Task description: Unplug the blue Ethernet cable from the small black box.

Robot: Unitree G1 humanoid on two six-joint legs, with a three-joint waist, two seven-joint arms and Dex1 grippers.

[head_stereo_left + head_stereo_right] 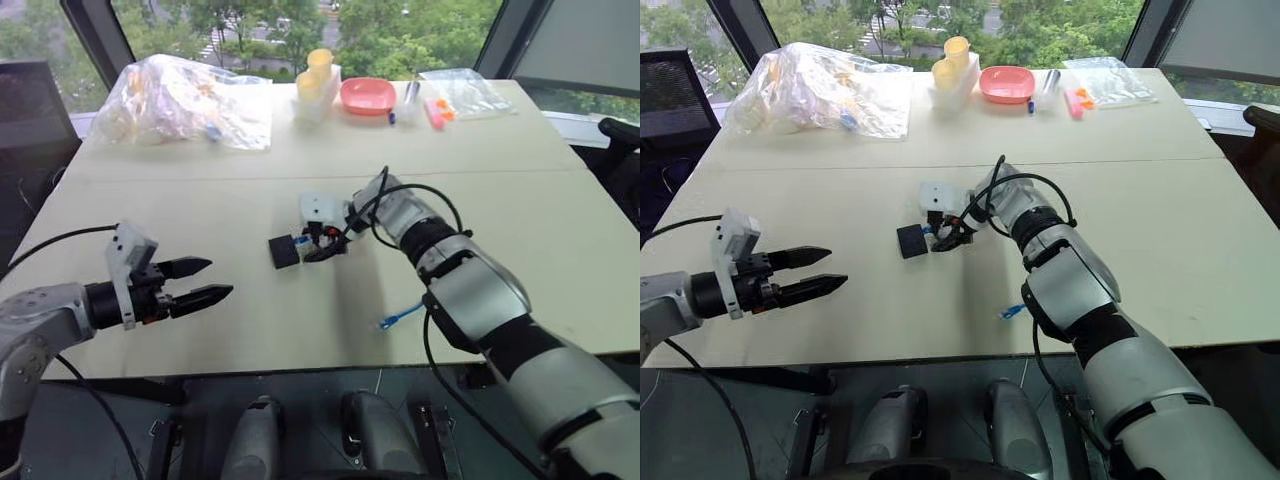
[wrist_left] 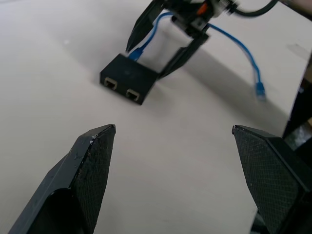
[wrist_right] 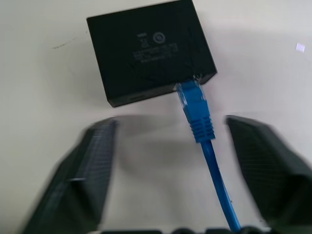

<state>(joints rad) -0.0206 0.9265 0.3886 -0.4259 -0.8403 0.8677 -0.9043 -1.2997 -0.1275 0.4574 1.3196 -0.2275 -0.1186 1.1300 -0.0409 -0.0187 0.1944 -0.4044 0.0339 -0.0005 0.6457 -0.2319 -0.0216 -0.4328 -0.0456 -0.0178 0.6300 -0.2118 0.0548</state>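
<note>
Basically, one small black box [image 3: 149,51] sits mid-table with one blue Ethernet cable [image 3: 207,146] plugged into its right side, its free end trailing toward the near edge. Box looks light and will likely slide; cord is limp, so grab the stiff plug boot. Right gripper [image 3: 170,170] straddles the cord, jaws apart, not gripping; left gripper [image 1: 195,280] hangs open, near-left.

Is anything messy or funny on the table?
Nothing is spilled or broken. The blue Ethernet cable is plugged into the small black box, and its free end lies loose near the table's front edge.
</note>
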